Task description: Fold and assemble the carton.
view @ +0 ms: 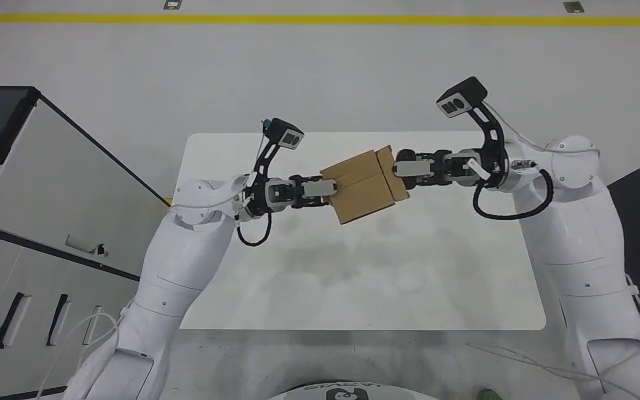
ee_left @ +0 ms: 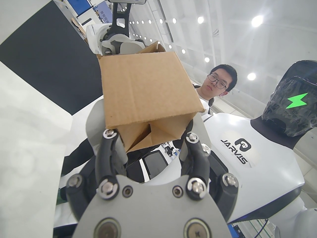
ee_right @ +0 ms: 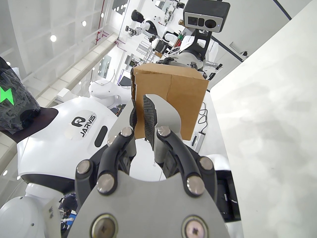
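The carton (view: 365, 185) is hanging above the surface (view: 300, 290), right between the two tools. The left tool (view: 328, 185) is straddling one end, a finger on either side of it. The right tool (view: 399, 170) is sitting at the opposite end, its fingers (ee_right: 149, 115) pinching a wall edge between them. Both tools are facing each other across the carton.
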`<state>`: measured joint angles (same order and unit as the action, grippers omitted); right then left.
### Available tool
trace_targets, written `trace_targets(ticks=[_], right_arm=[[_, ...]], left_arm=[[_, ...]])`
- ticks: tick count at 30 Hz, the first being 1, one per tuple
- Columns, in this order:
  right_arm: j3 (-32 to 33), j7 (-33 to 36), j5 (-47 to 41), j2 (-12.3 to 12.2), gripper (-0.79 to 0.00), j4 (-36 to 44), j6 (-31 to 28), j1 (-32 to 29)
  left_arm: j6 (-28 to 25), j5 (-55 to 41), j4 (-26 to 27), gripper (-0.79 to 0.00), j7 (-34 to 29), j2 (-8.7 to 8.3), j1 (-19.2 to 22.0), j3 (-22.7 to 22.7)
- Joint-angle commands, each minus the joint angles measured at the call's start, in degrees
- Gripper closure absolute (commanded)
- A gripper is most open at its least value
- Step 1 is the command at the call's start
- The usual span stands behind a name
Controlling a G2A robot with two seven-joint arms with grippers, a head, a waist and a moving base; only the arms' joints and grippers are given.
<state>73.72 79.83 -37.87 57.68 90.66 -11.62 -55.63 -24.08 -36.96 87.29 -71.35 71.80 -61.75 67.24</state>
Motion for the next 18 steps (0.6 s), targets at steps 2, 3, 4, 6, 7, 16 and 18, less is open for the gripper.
trace_targets(ticks=[2,3,4,6,7,16,18], right_arm=[[-0.1,0.0,-0.3,0.0,0.000,0.0,0.0,0.0],[0.0,0.0,-0.4,0.0,0.000,0.0,-0.1,-0.1],[0.0,0.1,-0.6,0.0,0.000,0.1,-0.2,-0.1],[0.1,0.1,-0.9,0.0,-0.009,0.2,-0.4,-0.1],[0.1,0.2,-0.9,0.0,-0.009,0.2,-0.4,-0.2],[0.2,0.3,-1.7,-0.1,-0.015,1.1,-0.4,-0.5],[0.2,0.2,-1.8,-0.1,-0.018,1.2,-0.5,-0.5]], left_arm=[[0.1,0.0,0.1,0.000,0.1,-0.04,-0.1,-0.2],[0.1,0.0,0.2,0.000,0.2,-0.06,-0.1,-0.2],[0.1,0.0,0.3,0.000,0.2,-0.08,-0.2,-0.2],[0.0,0.1,0.4,0.000,0.4,-0.13,-0.3,-0.3],[0.0,0.1,0.5,0.000,0.4,-0.15,-0.3,-0.3],[-0.1,-0.1,0.3,0.000,0.4,-0.29,-0.1,-0.7],[0.0,0.0,0.3,0.000,0.4,-0.32,-0.1,-0.8]])
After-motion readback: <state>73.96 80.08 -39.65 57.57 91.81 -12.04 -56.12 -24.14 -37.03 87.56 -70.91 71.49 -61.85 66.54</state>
